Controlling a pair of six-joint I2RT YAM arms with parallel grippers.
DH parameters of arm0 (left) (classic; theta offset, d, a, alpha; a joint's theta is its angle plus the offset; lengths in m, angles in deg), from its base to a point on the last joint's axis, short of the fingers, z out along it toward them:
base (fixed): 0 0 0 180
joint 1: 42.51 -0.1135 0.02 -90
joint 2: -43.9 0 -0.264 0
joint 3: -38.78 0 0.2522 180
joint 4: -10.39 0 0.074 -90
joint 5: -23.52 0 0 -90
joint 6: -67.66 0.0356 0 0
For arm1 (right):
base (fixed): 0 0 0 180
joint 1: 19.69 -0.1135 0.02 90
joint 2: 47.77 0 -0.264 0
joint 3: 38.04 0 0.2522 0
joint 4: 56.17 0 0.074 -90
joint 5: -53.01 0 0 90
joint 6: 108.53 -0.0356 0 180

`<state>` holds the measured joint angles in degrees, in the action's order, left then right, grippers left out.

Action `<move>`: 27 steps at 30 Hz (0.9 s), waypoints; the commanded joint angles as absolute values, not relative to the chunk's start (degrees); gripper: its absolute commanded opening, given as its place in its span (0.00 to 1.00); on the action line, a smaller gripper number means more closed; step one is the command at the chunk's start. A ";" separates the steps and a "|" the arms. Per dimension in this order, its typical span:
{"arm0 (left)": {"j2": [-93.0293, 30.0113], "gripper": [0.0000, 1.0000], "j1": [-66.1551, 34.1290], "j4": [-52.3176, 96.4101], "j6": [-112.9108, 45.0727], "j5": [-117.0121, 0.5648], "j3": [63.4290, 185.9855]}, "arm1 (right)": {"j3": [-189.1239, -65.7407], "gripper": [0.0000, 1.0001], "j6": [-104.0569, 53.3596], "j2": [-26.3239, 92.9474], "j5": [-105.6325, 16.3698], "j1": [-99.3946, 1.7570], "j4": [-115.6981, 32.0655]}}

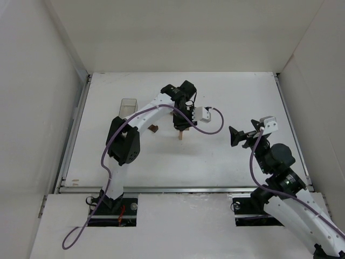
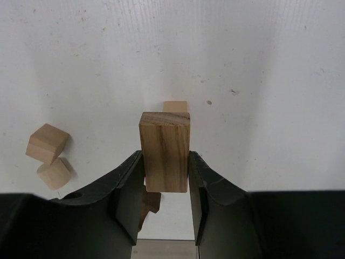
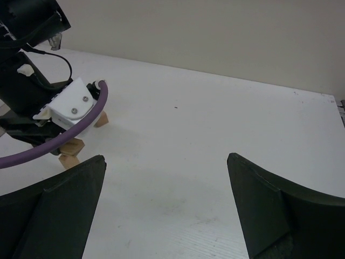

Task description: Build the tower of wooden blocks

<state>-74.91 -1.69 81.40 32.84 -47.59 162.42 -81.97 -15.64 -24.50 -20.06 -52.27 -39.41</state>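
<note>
Top external view: your left gripper (image 1: 181,125) hangs over the middle of the white table (image 1: 237,91), fingers pointing down, with a tan rectangular wooden block (image 1: 181,135) showing just beneath them. A dark brown wooden block (image 1: 153,128) lies near on its left, and a clear plastic box (image 1: 128,106) stands further left, well apart. Your right gripper (image 1: 240,136) hovers off to the right, so the left arm is much the nearer to the build.

Left wrist view: the jaws are closed part-way onto the tan rectangular wooden block, one pad on each long side. Its long axis runs out along the fingers, with the end face pointing away from the jaws. Straight ahead and slightly right of centre, a small pale wooden block (image 2: 175,106) sits on the table. Whether the two touch, you cannot tell. Two pale wooden cubes (image 2: 47,143) lie together off to the left.

Right wrist view: the right jaws are spread wide and hold nothing.

Placing should turn on a slight shift right, to centre the held block over the small pale one.
</note>
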 commanded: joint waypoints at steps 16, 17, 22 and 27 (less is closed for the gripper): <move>-73.79 0.00 -1.64 84.00 34.09 -48.56 161.17 | -83.44 1.00 -14.32 -25.88 -19.68 -51.95 -39.60; -73.79 0.00 -1.64 84.00 34.09 -48.56 161.17 | -83.44 1.00 -14.32 -25.88 -19.68 -51.95 -39.60; -73.79 0.00 -1.64 82.86 33.56 -48.56 160.64 | -83.44 1.00 -13.79 -25.88 -19.68 -51.95 -39.60; -74.84 0.00 -1.64 82.86 33.56 -48.56 160.64 | -83.44 1.00 -13.79 -25.88 -19.68 -51.95 -39.60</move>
